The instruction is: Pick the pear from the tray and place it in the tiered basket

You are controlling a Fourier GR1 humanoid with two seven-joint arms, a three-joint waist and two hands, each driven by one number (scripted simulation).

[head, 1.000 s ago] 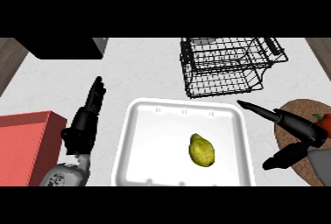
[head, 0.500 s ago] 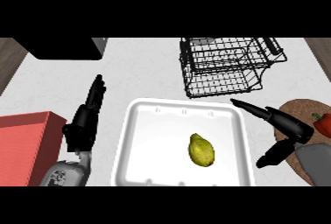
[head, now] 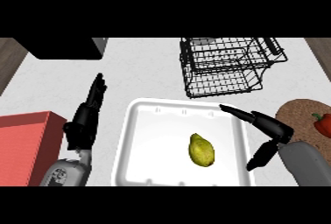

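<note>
A yellow-green pear (head: 201, 150) lies in the white tray (head: 149, 144), right of the tray's middle. The black wire tiered basket (head: 226, 65) stands beyond the tray at the upper right. My right hand (head: 268, 127) is open over the tray's right rim, fingers stretched toward the upper left and thumb pointing down, a short way right of the pear and not touching it. My left hand (head: 85, 120) rests open left of the tray, fingers straight and pointing away.
A red box (head: 26, 146) sits at the left edge. At the right, a round brown mat (head: 304, 118) carries a red pepper (head: 322, 124). A dark block (head: 61, 47) stands at the upper left. Wooden counter edges show at both sides.
My right hand has moved left from over the mat to above the tray's right rim, closer to the pear. The left hand and the pear have stayed put.
</note>
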